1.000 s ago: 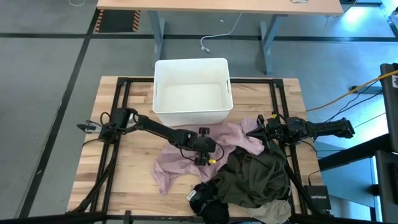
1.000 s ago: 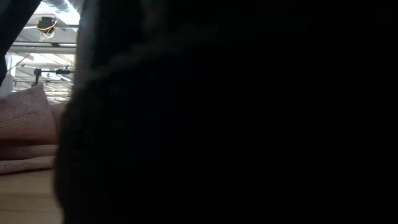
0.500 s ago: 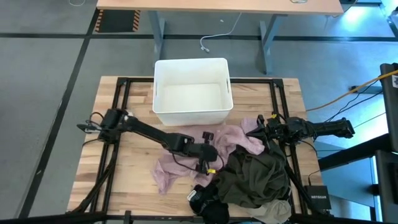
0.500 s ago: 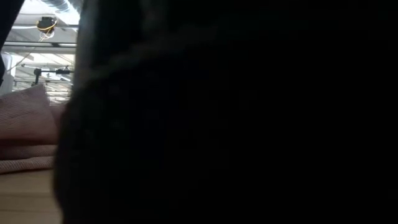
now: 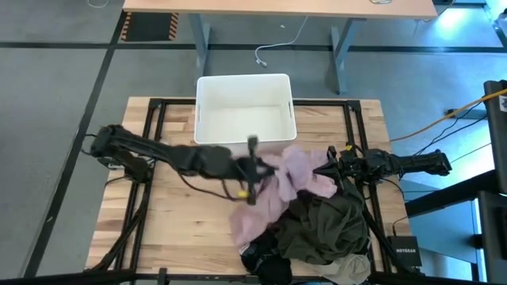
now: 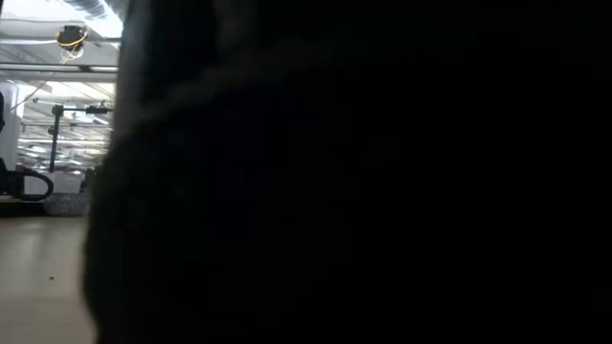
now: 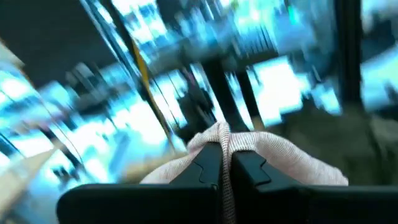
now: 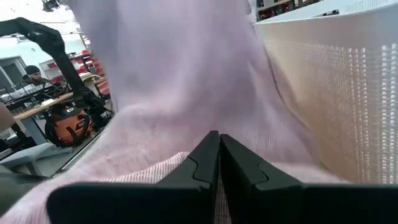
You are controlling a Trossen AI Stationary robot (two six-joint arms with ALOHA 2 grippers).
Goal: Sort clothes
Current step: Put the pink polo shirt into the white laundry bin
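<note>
A dusty pink garment (image 5: 273, 194) is partly raised in the middle of the table, and my left gripper (image 5: 252, 170) is shut on it just in front of the white bin (image 5: 242, 77). The garment fills the middle of the right wrist view (image 8: 186, 81). My right gripper (image 5: 327, 170) is shut at the pink garment's right edge. A dark olive garment (image 5: 333, 226) is heaped at the near right, over a black one (image 5: 265, 257) and a beige-grey one (image 5: 352, 269). Dark cloth (image 6: 363, 191) blocks most of the low view. My left gripper pinches a raised fold of the pink garment (image 7: 219, 134) between its two fingers. The cloth bulges out past the fingertips (image 7: 208, 163) and runs back between them. The garment hangs from the hold, its lower end (image 5: 247, 229) toward the table's near edge. My right gripper has its shut fingertips (image 8: 208, 152) against or just before the pink cloth (image 8: 149, 168). I cannot tell whether it holds the cloth.
The white bin stands at the table's far middle, and its ribbed wall (image 8: 336, 81) is close beside the right gripper. Black frame rails (image 5: 154, 142) run along the table's left and right sides. Bare wood (image 5: 182, 214) lies at the near left.
My left gripper first dipped toward the near edge onto the pink garment. It then rose and went toward the bin with the cloth. The garment's left part has lifted off the table and swung rightward. Its right part stays by the right gripper.
</note>
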